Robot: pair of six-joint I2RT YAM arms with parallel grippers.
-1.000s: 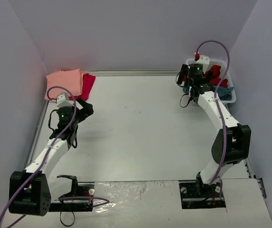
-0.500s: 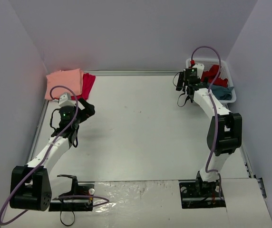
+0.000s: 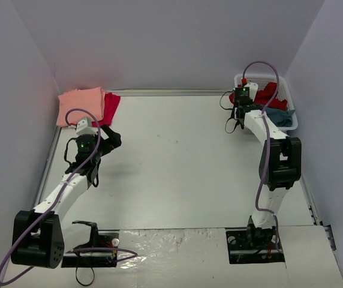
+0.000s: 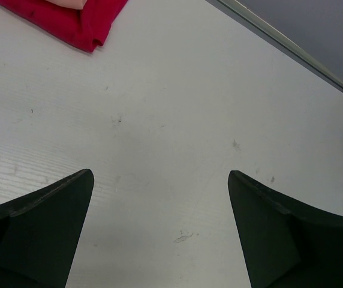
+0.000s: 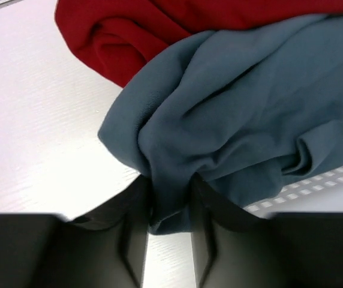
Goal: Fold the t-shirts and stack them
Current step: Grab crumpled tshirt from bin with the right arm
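The right gripper (image 5: 168, 207) has its fingers squeezed on a small fold of the blue shirt (image 5: 249, 114), low in the middle of the right wrist view. The dark red shirt (image 5: 159, 24) lies against it, up top. The bite is tiny (just a bit of edge), so the cloth may slip out, or drag the red one along. The left gripper (image 4: 159, 198) hangs wide open, holding nothing. The pink shirt (image 3: 81, 103) sits folded at the upper left.
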